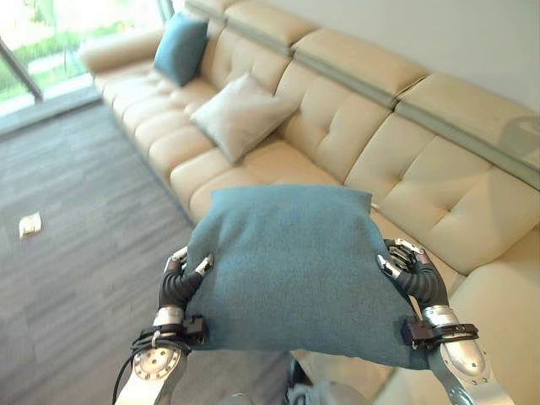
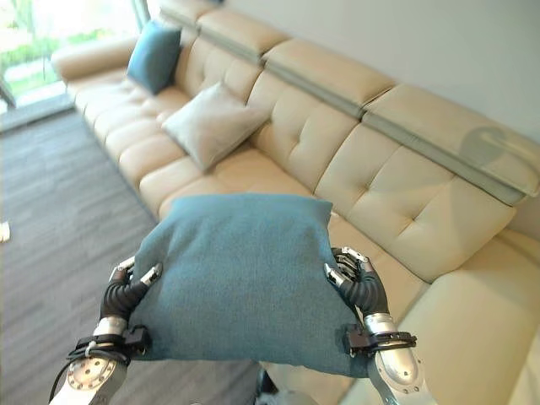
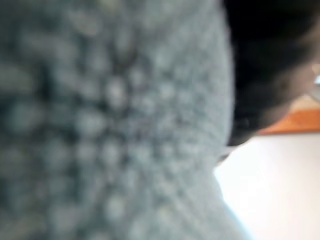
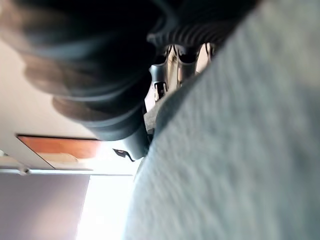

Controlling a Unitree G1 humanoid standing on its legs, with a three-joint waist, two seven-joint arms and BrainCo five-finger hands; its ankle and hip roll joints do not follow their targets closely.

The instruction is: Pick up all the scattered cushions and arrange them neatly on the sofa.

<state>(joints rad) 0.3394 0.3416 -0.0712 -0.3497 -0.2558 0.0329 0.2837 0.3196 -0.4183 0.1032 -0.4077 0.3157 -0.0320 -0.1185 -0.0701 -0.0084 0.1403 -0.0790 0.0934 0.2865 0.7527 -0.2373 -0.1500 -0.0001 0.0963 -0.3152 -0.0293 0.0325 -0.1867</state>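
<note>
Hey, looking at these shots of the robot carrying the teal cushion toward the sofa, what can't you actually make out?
- Underside of the held teal cushion and the fingers beneath it: hidden by the cushion in both eye views.
- Left robot hand in its wrist view: blurred cushion fabric covers it.
- Right robot hand in its wrist view: mostly dark cover, fingers blurred.
- Small pale thing on the floor: too small to identify.
- Sofa: its ends are cut off by the picture edges.

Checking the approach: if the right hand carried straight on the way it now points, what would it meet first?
Likely the sofa: the right hand, gripping the blue cushion with the left hand, points toward its seat and backrest. Depth is uncertain.
</note>
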